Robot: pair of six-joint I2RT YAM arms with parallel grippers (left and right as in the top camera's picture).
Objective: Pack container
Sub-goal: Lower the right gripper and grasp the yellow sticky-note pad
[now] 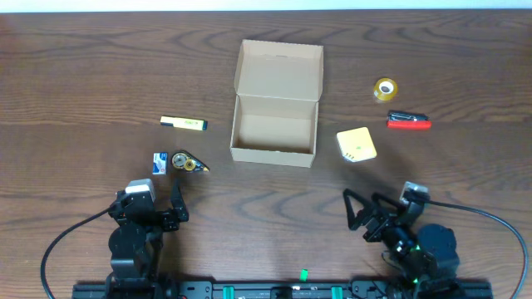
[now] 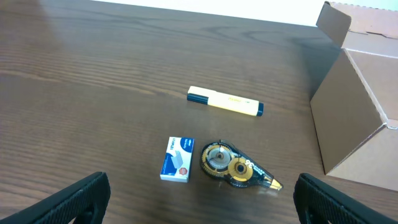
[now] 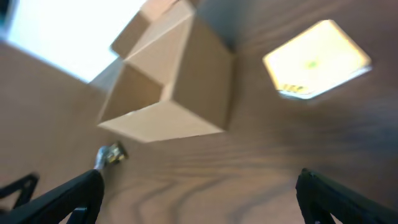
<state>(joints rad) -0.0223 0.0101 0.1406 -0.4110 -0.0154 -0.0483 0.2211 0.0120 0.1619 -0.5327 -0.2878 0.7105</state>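
The table carries the container at its middle, with the flap lid folded back and the inside bare. Nothing is packed yet, so a first pick seems due. The note pad lies just right of the box. The highlighter and correction tape lie to its left. It would be best to descend squarely, lift clear of the wall and release low inside. The left end effector and right end effector both gape wide, gripping and touching nothing.

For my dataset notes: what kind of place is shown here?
Likely an office or lab packing bench: a wood-grain table holds an open cardboard box, a highlighter and a tape roll.
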